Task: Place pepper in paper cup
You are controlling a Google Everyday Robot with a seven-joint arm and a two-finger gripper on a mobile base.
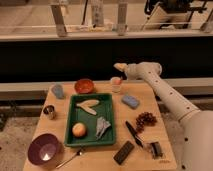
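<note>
The paper cup [116, 87] stands at the far edge of the wooden table [145, 160], just right of the orange bowl [84, 86]. A small red-orange pepper [116, 80] shows at the cup's mouth and seems to rest in it. My gripper [120, 66] is at the end of the white arm that reaches in from the right. It hovers just above the cup and slightly behind it, apart from the pepper.
A green tray [111, 100] in the middle holds a round yellow-red fruit [79, 129], pale slices [89, 105] and a crumpled grey piece [102, 126]. Around it are a metal tin [49, 111], a purple bowl [44, 150], a blue sponge [130, 101], grapes [145, 119] and a black block [124, 152].
</note>
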